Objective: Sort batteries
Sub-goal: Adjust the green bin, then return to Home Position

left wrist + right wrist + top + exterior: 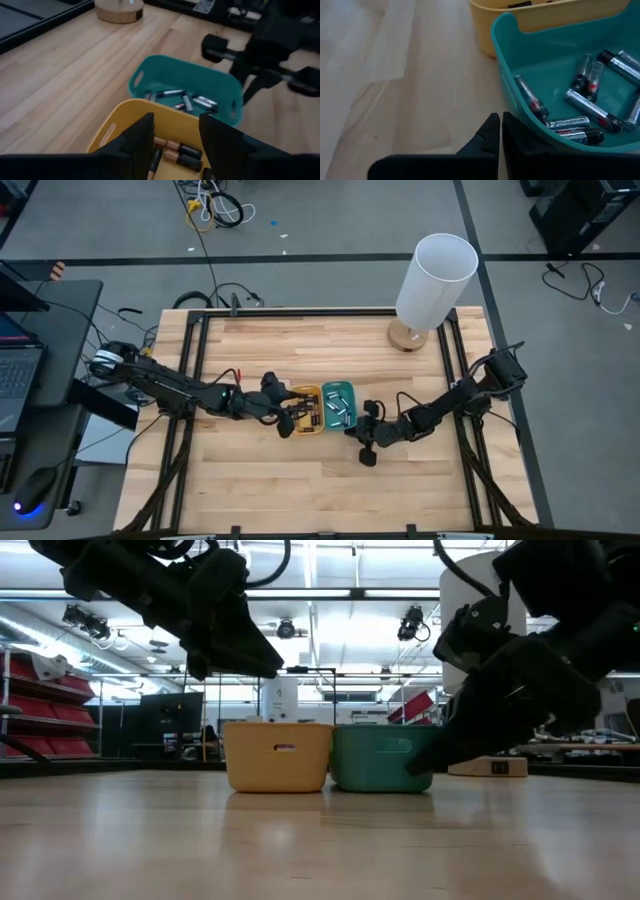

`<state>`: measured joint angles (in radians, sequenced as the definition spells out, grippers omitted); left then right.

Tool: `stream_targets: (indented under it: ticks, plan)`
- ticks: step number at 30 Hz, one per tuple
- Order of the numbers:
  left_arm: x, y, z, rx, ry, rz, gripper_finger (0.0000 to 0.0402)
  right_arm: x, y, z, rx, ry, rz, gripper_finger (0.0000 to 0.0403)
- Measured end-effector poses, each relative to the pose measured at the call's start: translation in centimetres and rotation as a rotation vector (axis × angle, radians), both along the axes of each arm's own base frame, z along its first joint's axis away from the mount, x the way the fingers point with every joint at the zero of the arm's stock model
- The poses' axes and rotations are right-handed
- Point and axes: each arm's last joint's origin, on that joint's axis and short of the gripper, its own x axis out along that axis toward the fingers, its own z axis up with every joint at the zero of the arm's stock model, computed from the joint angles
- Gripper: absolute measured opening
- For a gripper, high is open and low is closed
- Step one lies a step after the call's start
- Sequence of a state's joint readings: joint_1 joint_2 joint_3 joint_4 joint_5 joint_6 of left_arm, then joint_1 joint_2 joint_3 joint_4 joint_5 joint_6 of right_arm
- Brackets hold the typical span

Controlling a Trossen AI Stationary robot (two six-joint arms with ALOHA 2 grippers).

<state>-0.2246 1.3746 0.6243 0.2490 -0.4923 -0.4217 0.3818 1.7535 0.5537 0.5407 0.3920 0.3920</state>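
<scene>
A yellow tray (306, 410) and a teal tray (338, 405) stand side by side at mid-table. Dark, copper-ended batteries (177, 150) lie in the yellow tray. Slimmer silvery-and-black batteries (590, 100) lie in the teal tray. My left gripper (175, 125) is open and hovers above the yellow tray's near-left part, holding nothing. My right gripper (499, 120) is shut and empty. It is low over the table, just outside the teal tray's wall (510, 95), on the tray's near-right side (366, 448). Whether it touches that wall cannot be told.
A tall white cylinder on a round wooden base (410, 335) stands at the table's far right corner. Bare wooden tabletop (300, 490) lies near and left of the trays. Black frame rails (190, 380) run along the table's sides.
</scene>
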Motion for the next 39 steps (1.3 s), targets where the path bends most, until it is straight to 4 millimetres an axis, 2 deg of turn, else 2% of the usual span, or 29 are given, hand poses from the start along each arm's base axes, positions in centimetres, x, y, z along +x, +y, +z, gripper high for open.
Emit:
stream_targets:
  ticks: [6,20,24,30,35,39]
  plan:
    - [-0.4,0.0,0.7,-0.008,-0.01,-0.01,0.0172,0.0,0.1,0.0,0.014,0.002,0.013,0.0009]
    - [-0.9,0.2,1.3,0.008,-0.014,0.017,0.0172,-1.0,2.7,0.0,0.09,0.03,0.186,0.0009]
    - [-0.7,-0.1,2.0,0.027,-0.152,-0.02,0.0172,-1.1,2.9,0.4,0.091,0.017,0.216,0.0008]
    - [-1.6,-0.8,2.2,0.056,-0.385,-0.123,0.0172,-1.0,2.4,3.4,0.026,-0.1,0.231,0.0002]
    - [-2.6,-1.0,1.1,0.017,-0.402,-0.127,0.0172,-1.6,1.5,7.6,-0.085,-0.254,0.24,0.0001]
    - [-3.4,-1.7,2.2,0.024,-0.443,-0.168,0.0172,-2.5,0.4,11.0,-0.142,-0.37,0.187,0.0]
